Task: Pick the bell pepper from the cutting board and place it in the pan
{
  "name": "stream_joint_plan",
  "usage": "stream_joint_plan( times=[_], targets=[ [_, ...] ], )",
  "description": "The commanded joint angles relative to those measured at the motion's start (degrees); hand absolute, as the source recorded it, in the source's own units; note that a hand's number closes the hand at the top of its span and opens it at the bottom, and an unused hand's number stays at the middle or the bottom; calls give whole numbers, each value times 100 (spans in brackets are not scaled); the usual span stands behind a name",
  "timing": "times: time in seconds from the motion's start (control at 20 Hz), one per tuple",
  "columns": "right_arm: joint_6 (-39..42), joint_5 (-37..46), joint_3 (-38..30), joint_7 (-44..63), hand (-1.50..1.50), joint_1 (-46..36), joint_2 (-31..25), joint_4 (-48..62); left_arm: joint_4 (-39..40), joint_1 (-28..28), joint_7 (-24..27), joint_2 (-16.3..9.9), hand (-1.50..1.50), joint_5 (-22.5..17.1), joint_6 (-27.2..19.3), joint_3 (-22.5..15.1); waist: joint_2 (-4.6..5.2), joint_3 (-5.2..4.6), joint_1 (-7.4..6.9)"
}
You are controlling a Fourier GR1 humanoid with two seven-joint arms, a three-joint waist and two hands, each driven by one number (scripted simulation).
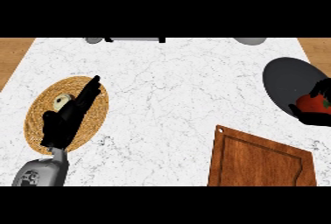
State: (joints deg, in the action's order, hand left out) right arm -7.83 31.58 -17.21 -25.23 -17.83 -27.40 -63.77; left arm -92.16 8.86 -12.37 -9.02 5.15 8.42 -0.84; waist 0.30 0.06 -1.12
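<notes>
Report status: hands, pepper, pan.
Right hand shut on bell pepper, over pan. Left hand open, resting over woven mat. Cutting board bare; nothing in the way.

The right hand (315, 114) runs off the view's right edge, so only dark fingers (318, 92) show, curled about the bell pepper (313, 103), which they partly cover. The pan (291, 81) is cut by that same edge. The cutting board (258, 159) loses its lower part at the bottom edge. The left hand (68, 116) hides part of the woven mat (97, 116) and a small pale object (62, 102) I can't identify. Grey shapes (129, 40) at the desk's (174, 87) far edge are cropped.
</notes>
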Motion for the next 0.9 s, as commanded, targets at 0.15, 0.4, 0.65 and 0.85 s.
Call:
stream_joint_plan(
  times=[0.15, 0.4, 0.65, 0.85],
  targets=[
    [-686, 175, -268, -1092, 150, -1567, -205, 2773, -108, 170, -282, 47, 0, 81, -28, -27, 11, 5, -31],
    [-881, 211, -511, -1792, 150, -2100, -603, 4118, -27, -84, 100, 360, 0, 490, -278, -411, 41, 11, -85],
    [-1221, 234, -665, -2129, 150, -2414, -681, 4763, 23, 293, -153, 41, 0, -9, 112, 25, 107, 25, -205],
    [-742, 816, -213, -539, -150, -2566, -1115, 5381, 148, 296, -38, 206, 0, 140, -7, -129, 158, 12, -303]
  ],
)
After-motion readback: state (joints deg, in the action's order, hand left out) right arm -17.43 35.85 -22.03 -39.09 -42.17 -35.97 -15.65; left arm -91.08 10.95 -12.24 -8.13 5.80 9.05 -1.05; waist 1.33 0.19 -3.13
